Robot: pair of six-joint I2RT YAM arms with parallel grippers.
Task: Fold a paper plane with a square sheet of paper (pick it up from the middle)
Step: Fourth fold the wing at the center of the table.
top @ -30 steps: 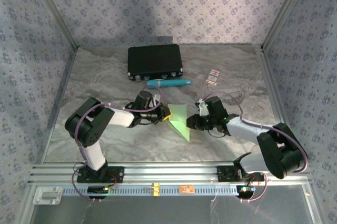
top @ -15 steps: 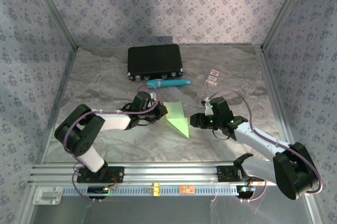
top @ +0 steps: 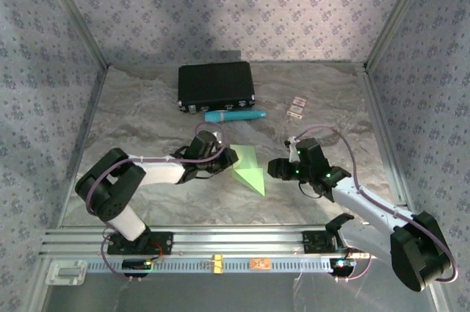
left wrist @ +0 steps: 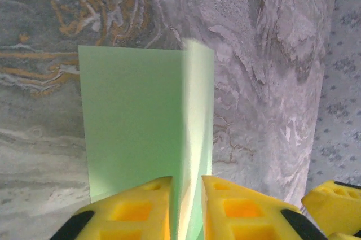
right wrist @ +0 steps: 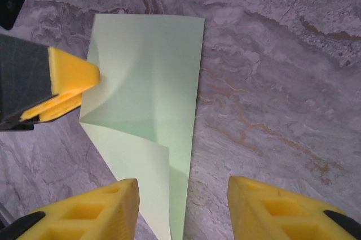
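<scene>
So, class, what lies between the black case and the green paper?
A teal tube lies there, close beside the near edge of the black case. Bare marbled tabletop runs from it to the green paper. The top external view shows this.

A black case (top: 216, 84) sits at upper centre on the grey marbled table (top: 139, 117), with a teal tube (top: 235, 116) just below it. Two small white tags (top: 297, 106) lie further right.

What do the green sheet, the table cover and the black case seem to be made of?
The green sheet looks like thin matte paper: it keeps sharp creases. The table cover is probably marble-printed film or cloth, matte. The black case may be hard plastic or leatherette with bright fittings; too small to tell.
</scene>
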